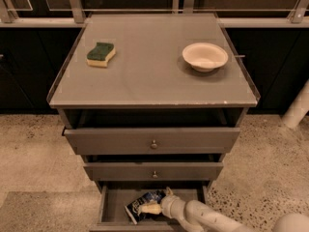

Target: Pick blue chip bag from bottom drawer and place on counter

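Observation:
The blue chip bag (143, 204) lies crinkled inside the open bottom drawer (112, 208), left of the middle. My gripper (153, 206) reaches in from the lower right on a white arm and sits right at the bag, one pale finger (149, 209) lying across its right side. The counter (149, 62) is the flat grey cabinet top above the drawers.
A green-and-yellow sponge (101, 54) lies at the counter's back left. A white bowl (204, 56) stands at the back right. Two wider knobbed drawers (153, 140) sit pulled slightly out above the bottom drawer. Speckled floor surrounds the cabinet; a white pipe (297, 108) stands at right.

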{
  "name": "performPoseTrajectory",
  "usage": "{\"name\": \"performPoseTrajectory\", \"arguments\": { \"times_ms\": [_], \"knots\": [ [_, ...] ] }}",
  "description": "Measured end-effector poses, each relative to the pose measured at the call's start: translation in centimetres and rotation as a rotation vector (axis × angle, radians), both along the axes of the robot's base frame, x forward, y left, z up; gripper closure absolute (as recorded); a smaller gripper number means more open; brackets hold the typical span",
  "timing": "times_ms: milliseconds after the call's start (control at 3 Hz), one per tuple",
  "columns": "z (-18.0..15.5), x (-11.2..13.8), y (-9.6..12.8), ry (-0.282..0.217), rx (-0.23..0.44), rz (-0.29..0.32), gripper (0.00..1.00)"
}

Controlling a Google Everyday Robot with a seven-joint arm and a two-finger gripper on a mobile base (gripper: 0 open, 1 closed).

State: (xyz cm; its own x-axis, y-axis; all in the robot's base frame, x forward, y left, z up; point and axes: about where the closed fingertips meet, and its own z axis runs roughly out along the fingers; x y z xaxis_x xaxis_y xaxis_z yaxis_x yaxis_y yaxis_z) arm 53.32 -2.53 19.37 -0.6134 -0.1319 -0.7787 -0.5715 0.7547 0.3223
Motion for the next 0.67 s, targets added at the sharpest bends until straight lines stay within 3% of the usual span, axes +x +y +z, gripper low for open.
{"name": "performPoseTrajectory", "arguments": {
  "times_ms": [667],
  "knots": [
    [-4.2,0.3,3.2,0.076,0.059,0.013,0.00]
  ]
}}
